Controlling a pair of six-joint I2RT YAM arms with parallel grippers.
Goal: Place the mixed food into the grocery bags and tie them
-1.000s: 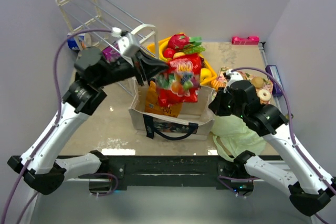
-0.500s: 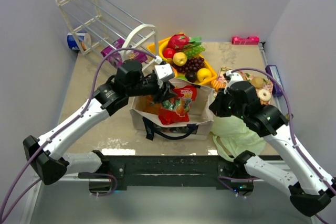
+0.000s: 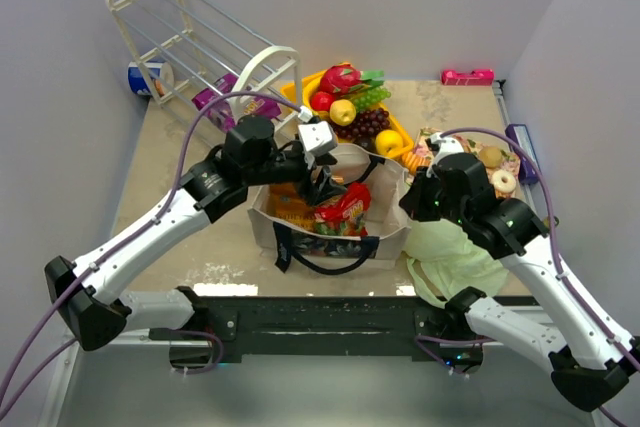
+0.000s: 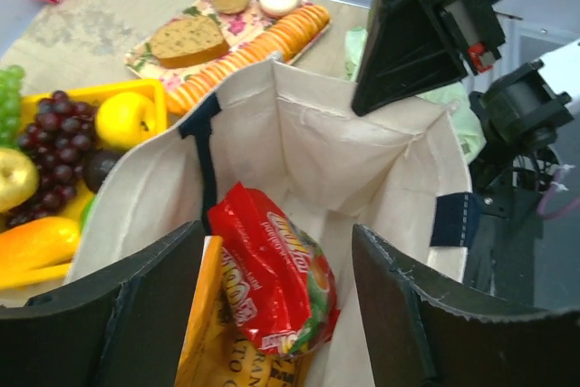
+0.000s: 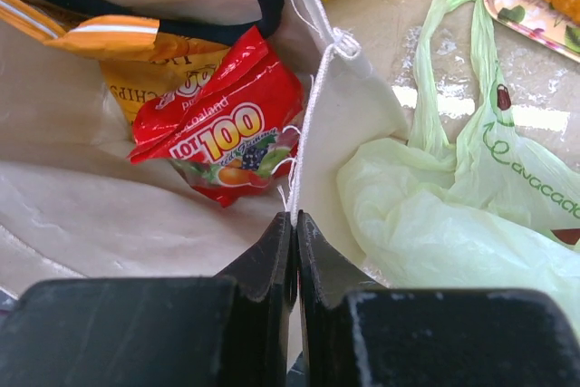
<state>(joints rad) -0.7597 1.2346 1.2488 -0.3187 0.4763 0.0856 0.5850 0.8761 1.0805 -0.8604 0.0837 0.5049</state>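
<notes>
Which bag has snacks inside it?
The stiff beige tote, holding a red packet and orange chip bag. The pale-green plastic bag lies crumpled beside it.

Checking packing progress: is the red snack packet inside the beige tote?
Inside: the red snack packet lies within the beige tote, against an orange chip bag.

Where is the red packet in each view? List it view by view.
Top external: packet at centre, in the tote.
Left wrist: packet lower centre.
Right wrist: packet upper left of centre.
Shared landmark: the tote around it, in all three.
</notes>
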